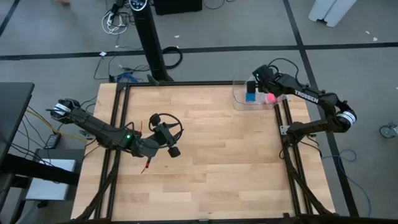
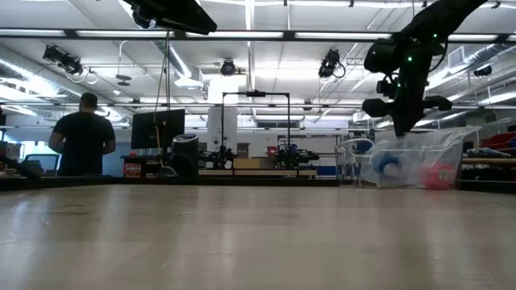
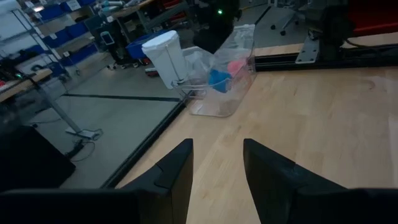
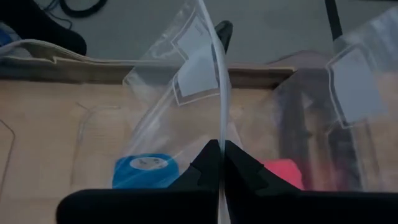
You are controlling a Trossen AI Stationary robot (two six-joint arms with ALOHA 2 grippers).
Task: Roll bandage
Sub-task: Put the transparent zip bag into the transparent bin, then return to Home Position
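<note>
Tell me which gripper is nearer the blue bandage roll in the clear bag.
Right. The right gripper is at the bag, shut on its top edge right above the bandage. The left gripper hangs open over the table's left-middle, far from it.

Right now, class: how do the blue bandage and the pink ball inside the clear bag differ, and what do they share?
Colour: the bandage is bright blue, the ball pink. Shape: the bandage is a short coil with a pale end face; the ball looks round. Position: in the right wrist view they lie on opposite sides of the bag edge that the right gripper pinches shut. Shared: both sit inside that bag at the table corner.
</note>
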